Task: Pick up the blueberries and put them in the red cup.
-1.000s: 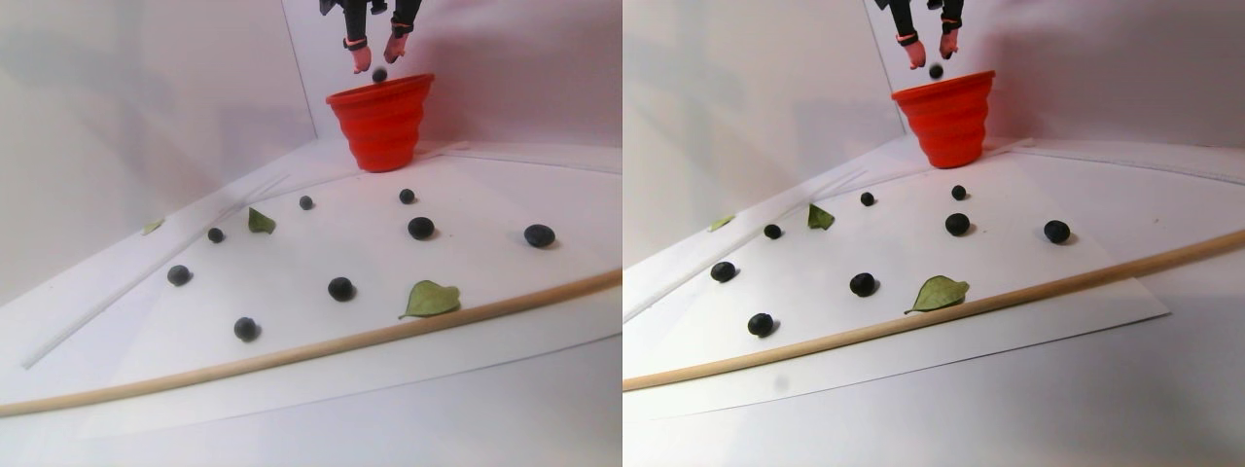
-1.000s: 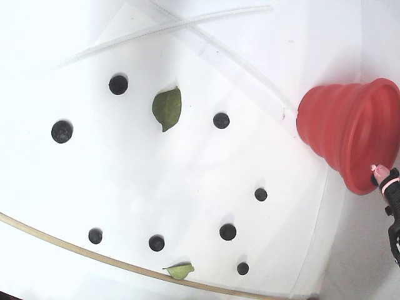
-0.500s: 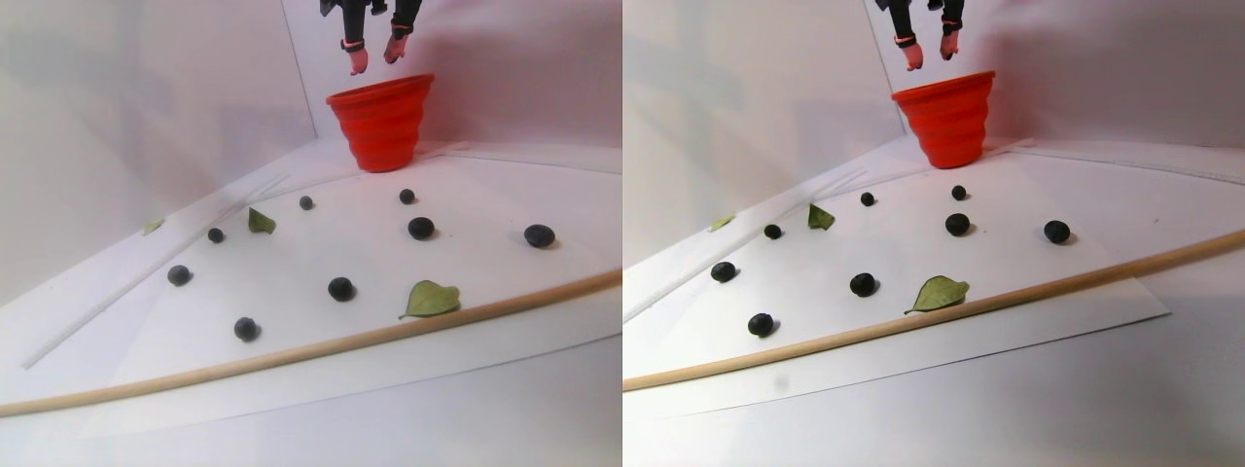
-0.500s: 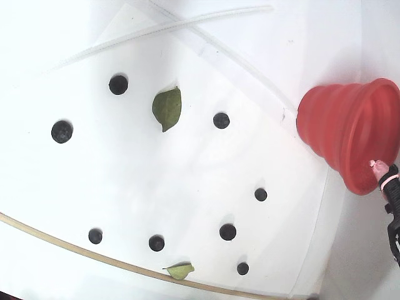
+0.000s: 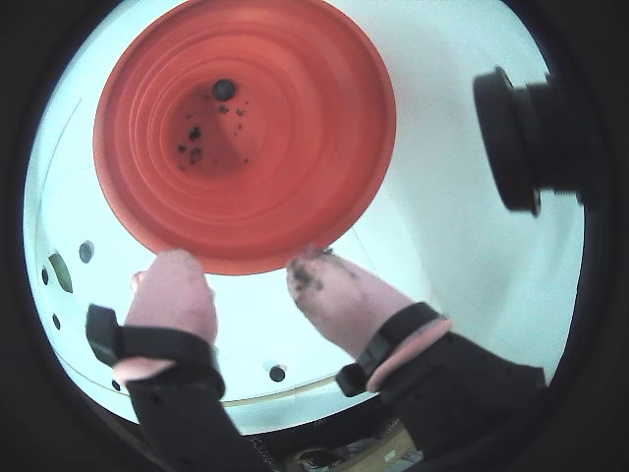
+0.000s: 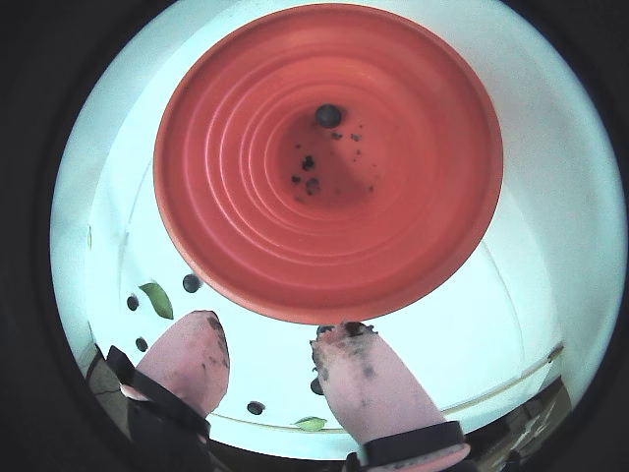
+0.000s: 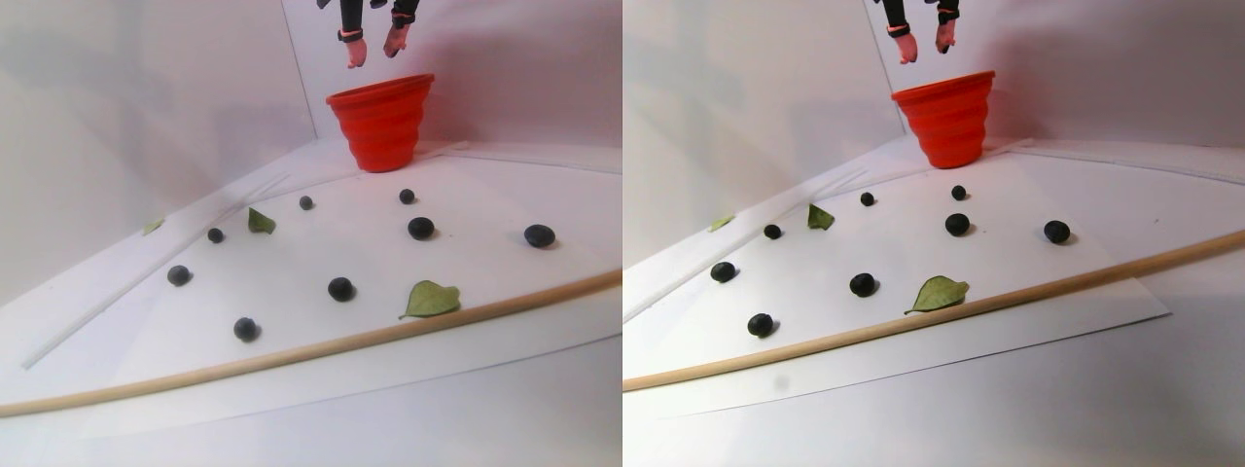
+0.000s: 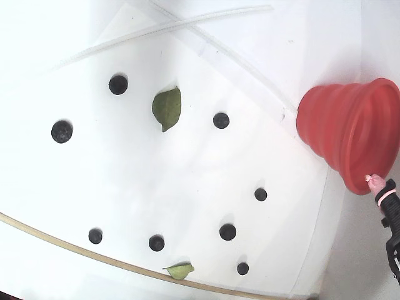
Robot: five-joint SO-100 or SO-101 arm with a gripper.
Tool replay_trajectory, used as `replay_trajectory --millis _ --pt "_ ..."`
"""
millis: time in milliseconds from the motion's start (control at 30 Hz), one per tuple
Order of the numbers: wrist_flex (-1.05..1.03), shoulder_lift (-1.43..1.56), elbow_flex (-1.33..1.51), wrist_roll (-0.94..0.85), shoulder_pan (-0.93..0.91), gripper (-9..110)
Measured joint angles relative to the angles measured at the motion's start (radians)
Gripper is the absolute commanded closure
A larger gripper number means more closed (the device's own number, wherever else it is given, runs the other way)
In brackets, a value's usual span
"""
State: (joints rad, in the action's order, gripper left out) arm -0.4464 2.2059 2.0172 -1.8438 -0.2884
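1. Above the red cup [image 7: 380,122], the gripper [image 7: 374,46] hangs with fingers spread — empty.
2. One berry lies inside; eight blueberries [image 7: 340,288] dot the sheet before it.
3. Probably soft, rolling — pinch gently across the middle.

Two green leaves [image 8: 167,107] [image 8: 180,270], wooden stick [image 7: 292,350], white paper sheet [image 8: 187,169]
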Motion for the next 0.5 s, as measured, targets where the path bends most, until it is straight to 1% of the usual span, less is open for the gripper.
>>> replay_trajectory --millis 500 --pt "-0.025 0.135 0.166 0.014 0.0 85"
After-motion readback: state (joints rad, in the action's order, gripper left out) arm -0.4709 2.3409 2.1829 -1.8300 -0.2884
